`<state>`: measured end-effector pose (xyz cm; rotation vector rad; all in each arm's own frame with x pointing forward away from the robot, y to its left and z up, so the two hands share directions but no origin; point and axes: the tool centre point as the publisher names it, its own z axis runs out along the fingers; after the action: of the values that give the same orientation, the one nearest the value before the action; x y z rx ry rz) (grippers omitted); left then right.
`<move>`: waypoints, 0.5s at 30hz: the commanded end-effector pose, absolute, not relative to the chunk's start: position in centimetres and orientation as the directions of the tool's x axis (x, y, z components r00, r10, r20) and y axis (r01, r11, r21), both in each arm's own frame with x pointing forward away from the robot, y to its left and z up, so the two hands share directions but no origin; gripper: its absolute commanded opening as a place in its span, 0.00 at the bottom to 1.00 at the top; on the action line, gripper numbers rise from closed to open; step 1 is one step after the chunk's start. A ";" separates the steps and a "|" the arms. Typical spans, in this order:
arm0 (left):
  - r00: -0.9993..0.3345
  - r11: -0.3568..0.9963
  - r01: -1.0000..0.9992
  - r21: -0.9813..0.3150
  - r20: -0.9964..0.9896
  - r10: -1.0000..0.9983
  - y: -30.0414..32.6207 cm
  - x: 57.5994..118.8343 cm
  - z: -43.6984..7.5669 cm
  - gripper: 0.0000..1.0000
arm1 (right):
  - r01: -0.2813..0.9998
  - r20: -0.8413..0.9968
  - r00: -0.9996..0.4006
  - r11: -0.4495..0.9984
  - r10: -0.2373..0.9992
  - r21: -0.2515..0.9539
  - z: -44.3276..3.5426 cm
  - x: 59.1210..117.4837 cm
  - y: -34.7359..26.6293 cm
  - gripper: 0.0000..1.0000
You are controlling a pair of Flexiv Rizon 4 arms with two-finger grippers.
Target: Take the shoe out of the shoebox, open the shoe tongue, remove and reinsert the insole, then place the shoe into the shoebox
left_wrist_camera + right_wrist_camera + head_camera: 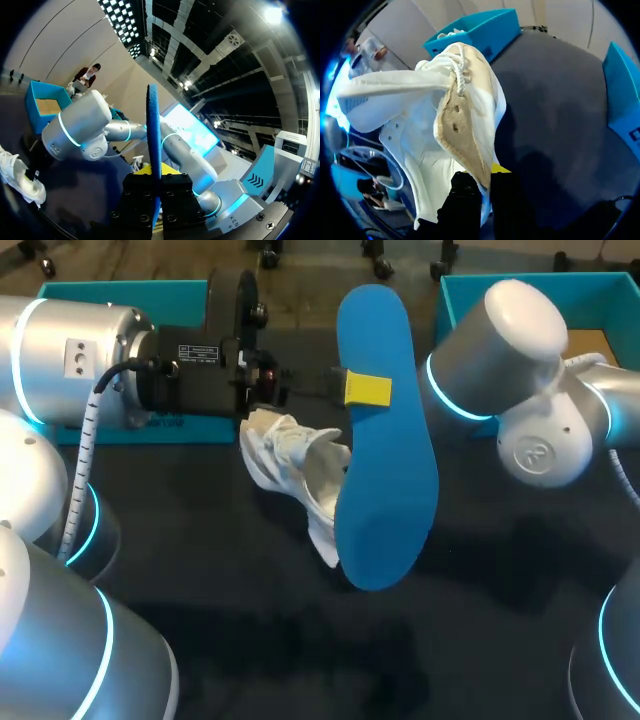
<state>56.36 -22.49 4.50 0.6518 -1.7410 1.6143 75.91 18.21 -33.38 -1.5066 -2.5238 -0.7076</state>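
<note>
A blue insole [385, 460] hangs upright over the table's middle, with my left gripper [366, 390] shut on its upper part. In the left wrist view the insole [153, 125] stands edge-on between the fingers of the left gripper [154, 182]. A white shoe [292, 455] hangs tilted just left of the insole. In the right wrist view my right gripper [487, 182] is shut on the rim of the shoe [450, 125], whose opening faces the camera. In the head view the insole hides the right gripper.
One teal shoebox [110, 288] stands at the back left behind my left arm, and another [480, 290] at the back right behind my right arm. The dark table [300, 640] stretches out in front of the shoe.
</note>
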 end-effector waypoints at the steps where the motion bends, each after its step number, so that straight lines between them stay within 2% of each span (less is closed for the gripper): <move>1: -0.653 0.105 -0.746 -0.658 0.753 0.079 -22.6 56.1 4.4 0.00 | 0.926 0.307 -0.282 0.174 0.909 0.335 -33.6 74.2 18.5 0.00; 8: -0.653 0.105 -0.746 -0.658 0.753 0.079 -22.6 56.1 4.4 0.00 | 0.965 0.283 -0.124 0.049 0.951 0.258 -33.8 72.8 18.4 0.00; 15: -0.653 0.105 -0.746 -0.658 0.753 0.079 -22.6 56.1 4.4 0.00 | 0.949 0.269 -0.196 0.113 0.943 0.296 -33.6 72.8 17.8 0.00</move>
<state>56.35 -22.49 4.50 0.6517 -1.7410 1.6143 73.09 17.84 -34.15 -1.9753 -2.3257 -0.6437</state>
